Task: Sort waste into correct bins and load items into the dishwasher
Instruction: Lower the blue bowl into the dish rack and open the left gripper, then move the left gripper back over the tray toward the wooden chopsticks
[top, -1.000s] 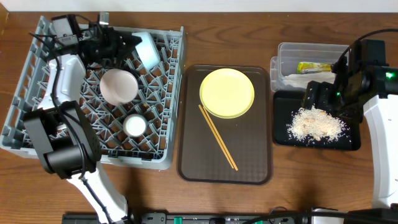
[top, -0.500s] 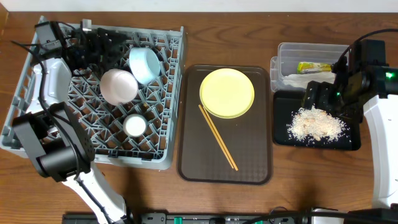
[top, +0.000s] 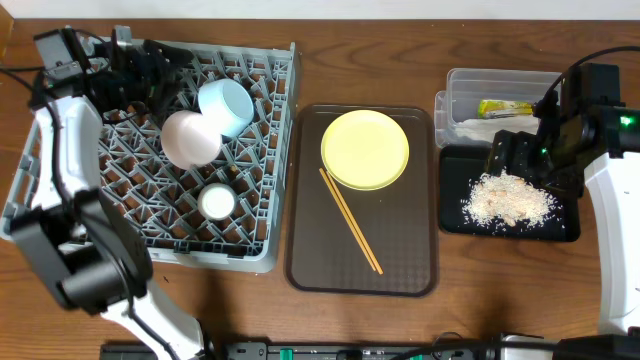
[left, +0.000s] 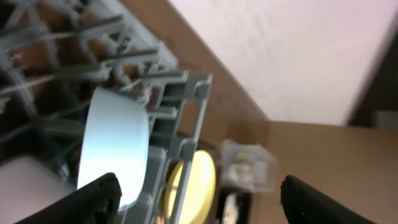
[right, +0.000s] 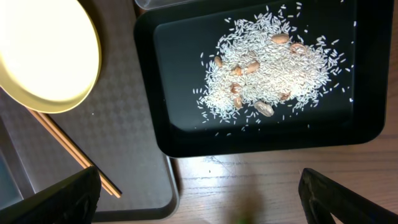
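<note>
Overhead: left end effector gapes empty beside the blue bowl in the rack.
Best lifted straight up before reaching for the yellow plate.

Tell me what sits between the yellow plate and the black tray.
Nothing loose: only bare surface and rim of the brown tray, seen in the overhead view.

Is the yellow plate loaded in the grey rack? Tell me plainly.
No, the yellow plate lies on the brown tray beside the chopsticks, outside the grey rack.
</note>
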